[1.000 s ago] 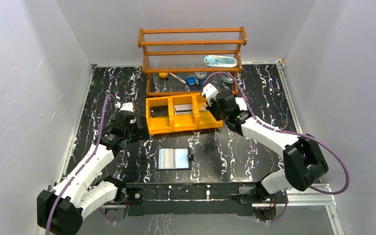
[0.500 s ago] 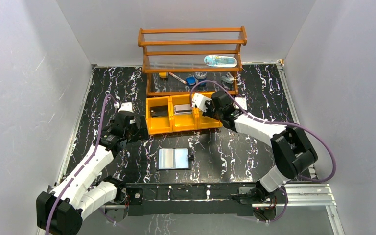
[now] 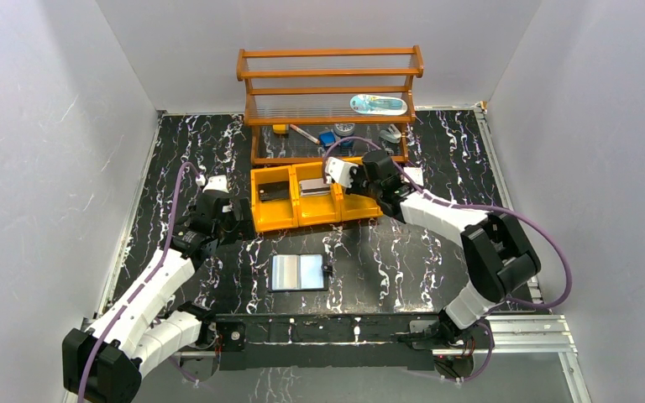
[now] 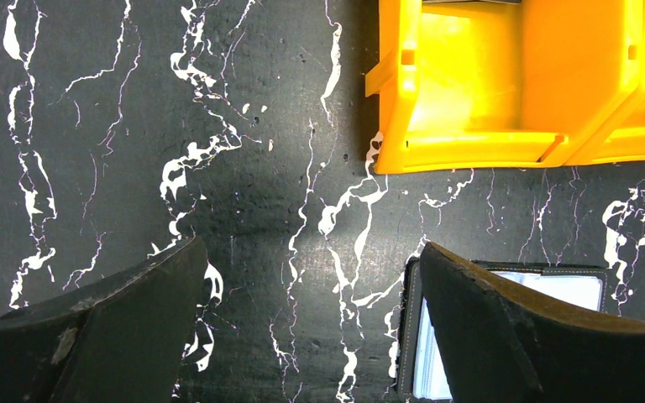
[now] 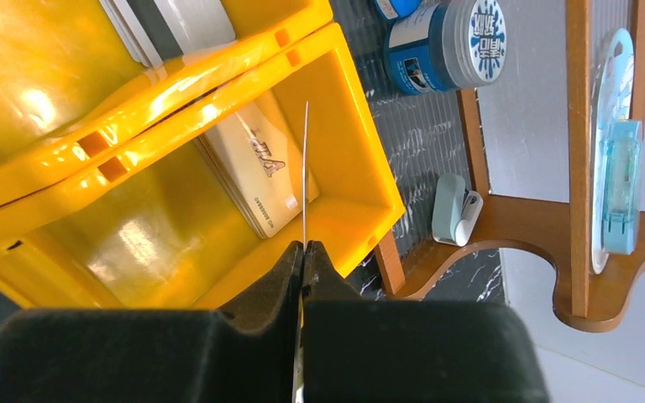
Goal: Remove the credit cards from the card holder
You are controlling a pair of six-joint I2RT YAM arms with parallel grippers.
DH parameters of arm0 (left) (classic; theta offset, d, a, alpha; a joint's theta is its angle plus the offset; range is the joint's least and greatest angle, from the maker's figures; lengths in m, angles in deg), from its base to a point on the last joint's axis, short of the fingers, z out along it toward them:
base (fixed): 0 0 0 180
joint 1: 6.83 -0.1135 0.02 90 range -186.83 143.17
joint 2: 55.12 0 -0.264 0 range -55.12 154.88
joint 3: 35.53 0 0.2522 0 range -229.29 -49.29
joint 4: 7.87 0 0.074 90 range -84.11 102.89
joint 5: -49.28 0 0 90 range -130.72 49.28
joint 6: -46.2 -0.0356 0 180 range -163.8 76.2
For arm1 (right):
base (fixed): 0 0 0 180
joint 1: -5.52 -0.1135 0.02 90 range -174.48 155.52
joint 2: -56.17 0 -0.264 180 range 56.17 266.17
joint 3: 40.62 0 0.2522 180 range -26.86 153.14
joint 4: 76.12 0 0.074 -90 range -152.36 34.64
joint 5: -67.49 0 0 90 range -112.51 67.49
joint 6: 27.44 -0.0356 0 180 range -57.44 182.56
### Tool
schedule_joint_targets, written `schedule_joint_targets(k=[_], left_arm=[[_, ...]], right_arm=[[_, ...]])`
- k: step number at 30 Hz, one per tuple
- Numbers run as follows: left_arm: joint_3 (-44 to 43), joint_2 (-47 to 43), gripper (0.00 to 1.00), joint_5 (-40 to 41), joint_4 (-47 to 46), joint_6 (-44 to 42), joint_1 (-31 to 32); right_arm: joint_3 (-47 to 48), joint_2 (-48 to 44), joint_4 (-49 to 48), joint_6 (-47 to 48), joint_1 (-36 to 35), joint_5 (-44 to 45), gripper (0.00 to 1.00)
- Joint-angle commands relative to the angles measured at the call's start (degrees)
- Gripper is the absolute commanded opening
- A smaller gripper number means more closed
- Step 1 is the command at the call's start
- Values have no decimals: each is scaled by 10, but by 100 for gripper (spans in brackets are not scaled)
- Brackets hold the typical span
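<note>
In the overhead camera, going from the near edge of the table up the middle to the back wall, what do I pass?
Open card holder → yellow bin tray → wooden rack.

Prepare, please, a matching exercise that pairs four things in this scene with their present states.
Things:
1. card holder
2. left hand
3. right hand
4. tan card

States:
A. shut on a thin card, held edge-on above the yellow bin
B. lying inside a bin compartment
C. spread open on the table
D. open and empty, over the table beside the bin

Pairs: 1-C, 2-D, 3-A, 4-B.
</note>
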Motion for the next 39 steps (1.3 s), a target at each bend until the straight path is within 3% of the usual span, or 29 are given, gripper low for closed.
schedule_joint_targets(k=[1, 8, 14, 21, 39], left_arm=[[-18, -10, 98, 13, 11, -5, -4], [-19, -18, 98, 55, 22, 11, -11], [-15, -24, 98, 76, 29, 32, -73], [-9, -33, 98, 35, 20, 42, -183], [-4, -96, 98, 67, 17, 50, -193]], right_arm=[[23, -73, -19, -65, -1, -44, 0], [70, -110, 26, -165, -54, -153, 0], [124, -41, 4, -177, -145, -93, 0], [208, 67, 2, -182, -201, -8, 0], [348, 253, 32, -135, -242, 160, 0]])
